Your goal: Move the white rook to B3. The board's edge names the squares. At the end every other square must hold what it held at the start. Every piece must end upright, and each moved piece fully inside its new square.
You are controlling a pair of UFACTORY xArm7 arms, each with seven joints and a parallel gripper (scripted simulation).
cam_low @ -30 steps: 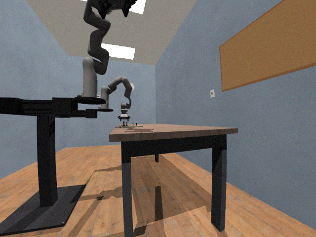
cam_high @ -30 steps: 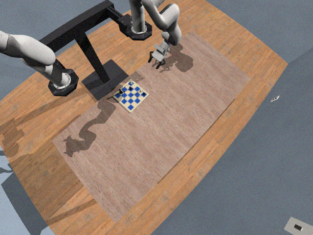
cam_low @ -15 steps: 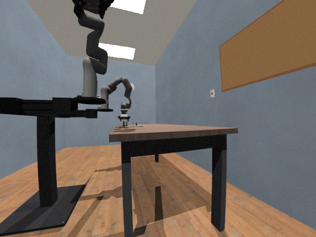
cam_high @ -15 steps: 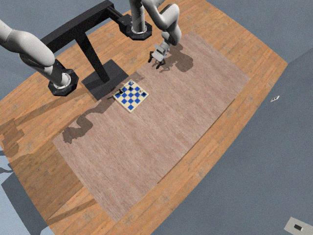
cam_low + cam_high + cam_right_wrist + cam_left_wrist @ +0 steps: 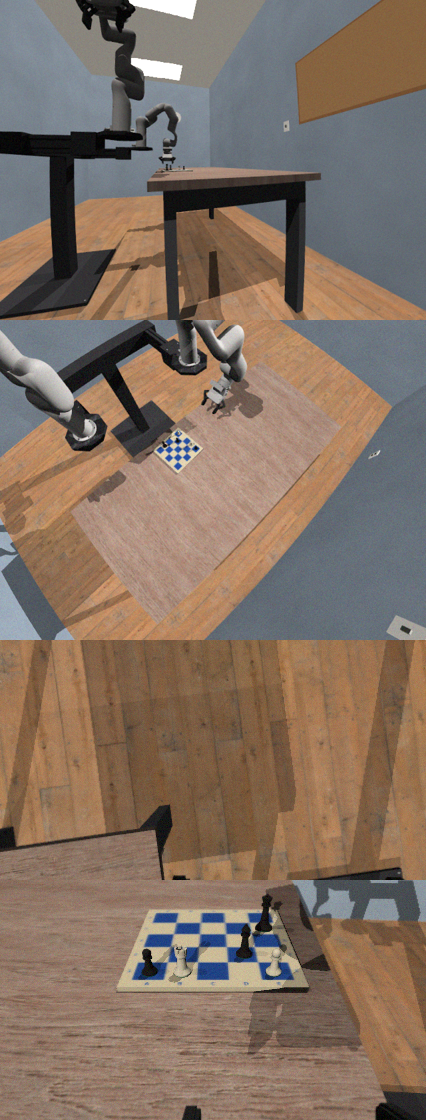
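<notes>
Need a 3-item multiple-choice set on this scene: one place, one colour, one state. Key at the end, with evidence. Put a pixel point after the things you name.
1. Which lettered column holds the rook (image 5: pixel 191 444) (image 5: pixel 178 167) (image 5: pixel 182 966)?
A) D
B) B
C) E

2. What colour is the piece in column A?
A) Black
B) White
C) Blue

3. How is the left hand (image 5: pixel 209 407) (image 5: pixel 167 162) (image 5: pixel 290 1114)?
A) Shut on the rook
B) Shut, empty
C) Open, empty

Key:
1 B: in the left wrist view it stands in line with the edge letter B (image 5: pixel 179 983).
2 A: the pawn (image 5: pixel 196 447) (image 5: pixel 184 167) (image 5: pixel 148 965) above the letter A is black.
3 C: its fingers stand wide apart with nothing between them; the rook is on the board (image 5: pixel 178 471) (image 5: pixel 188 171) (image 5: pixel 210 989).
</notes>
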